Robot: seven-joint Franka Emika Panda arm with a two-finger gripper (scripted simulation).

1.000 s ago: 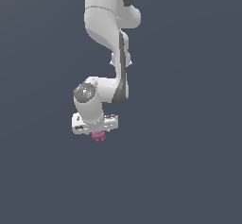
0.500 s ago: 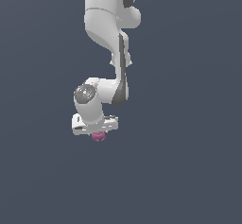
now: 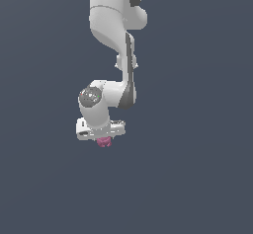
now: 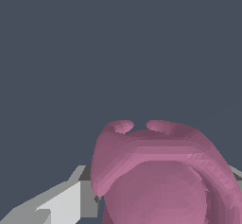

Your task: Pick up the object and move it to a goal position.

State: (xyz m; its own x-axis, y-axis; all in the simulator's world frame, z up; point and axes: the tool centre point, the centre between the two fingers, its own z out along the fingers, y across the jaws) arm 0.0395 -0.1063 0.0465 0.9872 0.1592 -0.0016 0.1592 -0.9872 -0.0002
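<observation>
Smooth, glossy white shells on the arm [image 3: 114, 25], jointed in rounded segments with dark grey seams and a dark band down the forearm; a domed grey cap on the wrist joint. Flat, uniform slate-grey backdrop all round in both views, without texture or visible edge

Below the wrist, a short white crossbar-shaped hand [image 3: 102, 138], pointing downward in the exterior view. Just under it, a small pink-magenta object [image 3: 104, 141], lumpy and rounded, far smaller than the hand, tucked up against its underside and partly hidden by it

In the wrist view, the object [image 4: 160, 176] looming large and close: matte magenta, faceted like a coarse mesh, with a broad domed body, a raised curved ridge arching over it, and two small knobs separated by a notch at its far edge. Beside it, a pale grey-and-white angular finger [image 4: 56, 204], flat-faced and sharp-edged, reaching up to the object's side; a sliver of the other finger just visible past the opposite flank

Hand closed in on the object, fingers on either side of it and pressed to its flanks, jaws only as far apart as the blob is wide. Object seated between the fingertips, sticking out slightly beyond them
</observation>
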